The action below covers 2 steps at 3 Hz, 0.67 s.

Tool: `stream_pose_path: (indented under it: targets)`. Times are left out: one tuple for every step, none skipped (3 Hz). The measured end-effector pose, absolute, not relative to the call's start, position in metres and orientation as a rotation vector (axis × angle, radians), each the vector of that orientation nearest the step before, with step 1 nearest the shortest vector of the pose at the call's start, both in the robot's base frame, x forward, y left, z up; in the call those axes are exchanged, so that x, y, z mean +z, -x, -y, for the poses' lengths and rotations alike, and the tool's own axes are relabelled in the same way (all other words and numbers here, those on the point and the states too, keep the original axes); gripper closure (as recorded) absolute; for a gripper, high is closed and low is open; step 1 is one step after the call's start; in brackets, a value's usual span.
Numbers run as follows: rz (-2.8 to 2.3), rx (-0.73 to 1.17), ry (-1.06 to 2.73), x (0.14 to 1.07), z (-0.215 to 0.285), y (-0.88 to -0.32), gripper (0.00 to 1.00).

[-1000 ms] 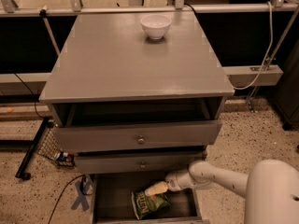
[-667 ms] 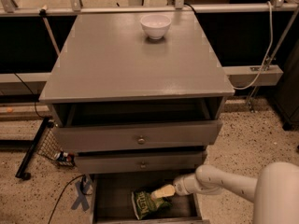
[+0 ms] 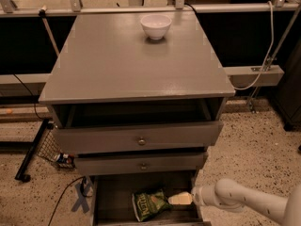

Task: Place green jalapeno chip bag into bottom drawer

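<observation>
The green jalapeno chip bag (image 3: 149, 204) lies on the dark floor of the open bottom drawer (image 3: 112, 199), right of its middle and tilted a little. My gripper (image 3: 180, 199) is low inside the drawer, at the bag's right end, level with it. It reaches in from the right on the white arm (image 3: 235, 199). Whether it touches the bag does not show.
A white bowl (image 3: 156, 26) stands at the back of the grey cabinet top (image 3: 136, 65). The two upper drawers with brass knobs (image 3: 141, 141) (image 3: 143, 166) overhang the bottom drawer; the top one is pulled partly out. A wire basket (image 3: 49, 147) and a cable (image 3: 66, 197) lie at the left.
The arm has drawn back to the right. The bag still lies in about the same place on the drawer floor.
</observation>
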<state>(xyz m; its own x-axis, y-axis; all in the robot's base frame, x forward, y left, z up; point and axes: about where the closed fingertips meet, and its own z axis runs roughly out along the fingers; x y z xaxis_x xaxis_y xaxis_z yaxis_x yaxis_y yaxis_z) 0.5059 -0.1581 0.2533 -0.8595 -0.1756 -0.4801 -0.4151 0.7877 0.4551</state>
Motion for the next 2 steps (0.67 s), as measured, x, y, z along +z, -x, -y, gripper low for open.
stream_pose_path:
  targets:
    - [-2.536,0.679,0.342,0.265,0.2072,-0.4948,0.0]
    - [-2.536,0.679,0.342,0.265,0.2072,-0.4948,0.0]
